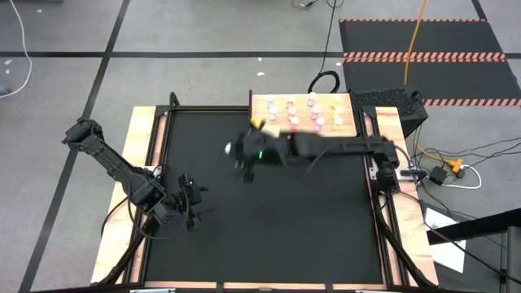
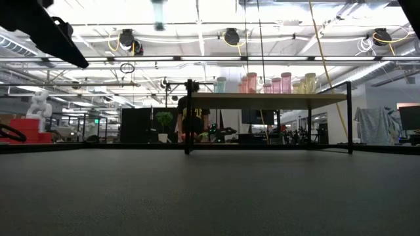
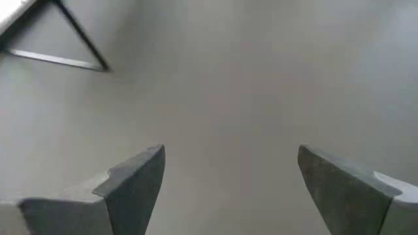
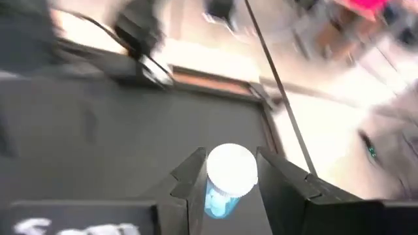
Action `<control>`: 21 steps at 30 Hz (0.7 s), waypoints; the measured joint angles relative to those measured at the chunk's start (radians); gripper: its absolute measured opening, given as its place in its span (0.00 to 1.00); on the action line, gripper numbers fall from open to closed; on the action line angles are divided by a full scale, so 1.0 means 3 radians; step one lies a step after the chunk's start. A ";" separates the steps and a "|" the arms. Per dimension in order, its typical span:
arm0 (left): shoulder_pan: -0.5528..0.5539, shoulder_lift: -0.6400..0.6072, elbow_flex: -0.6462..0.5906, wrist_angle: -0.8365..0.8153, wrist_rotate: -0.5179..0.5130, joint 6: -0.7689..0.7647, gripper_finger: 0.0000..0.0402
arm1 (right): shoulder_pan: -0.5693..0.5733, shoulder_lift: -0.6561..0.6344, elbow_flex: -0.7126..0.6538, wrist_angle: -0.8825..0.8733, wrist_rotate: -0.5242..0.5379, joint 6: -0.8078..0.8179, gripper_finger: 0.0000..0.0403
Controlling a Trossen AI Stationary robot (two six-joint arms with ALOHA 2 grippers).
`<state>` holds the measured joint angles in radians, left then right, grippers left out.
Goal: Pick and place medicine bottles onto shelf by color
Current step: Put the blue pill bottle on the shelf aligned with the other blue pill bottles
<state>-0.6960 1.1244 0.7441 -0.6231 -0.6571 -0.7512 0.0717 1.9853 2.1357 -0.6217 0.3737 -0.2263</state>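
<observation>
My right gripper reaches in from the table's right and hangs high over the black table, left of the shelf. It is shut on a blue medicine bottle with a white cap; the low view shows that bottle as a blur near the top. The shelf, a light-wood board on thin black legs, stands at the table's far edge with several pink, yellow and pale bottles on top. My left gripper is open near the table's left edge with nothing between its fingers. My right gripper pinches the bottle's white cap, one finger on each side. The fingers come from the table's right, slanting down. The bottle is lifted well clear of the table, cap uppermost.
Black rails and pale wooden strips edge the table. A small yellow object sits at the shelf's left end. A black box stands beyond the far right corner. In the low view, the room behind the shelf holds equipment and a person.
</observation>
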 joint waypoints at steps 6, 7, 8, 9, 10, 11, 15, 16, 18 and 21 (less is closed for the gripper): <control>0.0224 0.0000 0.0000 -0.0023 -0.0110 -0.0009 0.87 | -0.0650 -0.0277 0.0000 -0.0753 -0.0025 0.0285 0.28; 0.0257 0.0000 0.0000 -0.0037 -0.0111 0.0009 0.87 | -0.0740 -0.0297 -0.0001 -0.0844 -0.0042 0.0292 0.28; 0.0293 0.0000 0.0000 -0.0048 -0.0111 0.0042 0.87 | -0.0821 -0.0317 -0.0001 -0.0865 -0.0107 0.0286 0.28; 0.0334 0.0000 0.0000 -0.0052 -0.0108 0.0085 0.87 | -0.0892 -0.0343 -0.0001 -0.0881 -0.0207 0.0274 0.28; 0.0377 0.0000 0.0000 -0.0059 -0.0107 0.0129 0.87 | -0.0949 -0.0361 -0.0001 -0.0919 -0.0305 0.0261 0.28; 0.0427 -0.0001 0.0000 -0.0061 -0.0104 0.0161 0.87 | -0.0998 -0.0375 -0.0001 -0.0932 -0.0399 0.0253 0.28; 0.0619 0.0000 0.0000 -0.0073 -0.0082 0.0289 0.87 | -0.1142 -0.0395 -0.0028 -0.1094 -0.0557 0.0255 0.28; 0.0667 0.0000 0.0000 -0.0090 -0.0080 0.0315 0.87 | -0.1172 -0.0427 -0.0107 -0.1097 -0.0559 0.0255 0.28; 0.0755 0.0000 0.0000 -0.0124 -0.0078 0.0356 0.87 | -0.1212 -0.0541 -0.0408 -0.0961 -0.0564 0.0254 0.28; 0.0879 0.0000 0.0000 -0.0144 -0.0067 0.0474 0.87 | -0.1259 -0.0866 -0.1133 -0.0253 -0.0750 0.0281 0.28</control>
<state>-0.4322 1.1244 0.7441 -0.6664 -0.6774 -0.6090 -0.3059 1.7254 1.7959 -0.6977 0.1488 -0.1420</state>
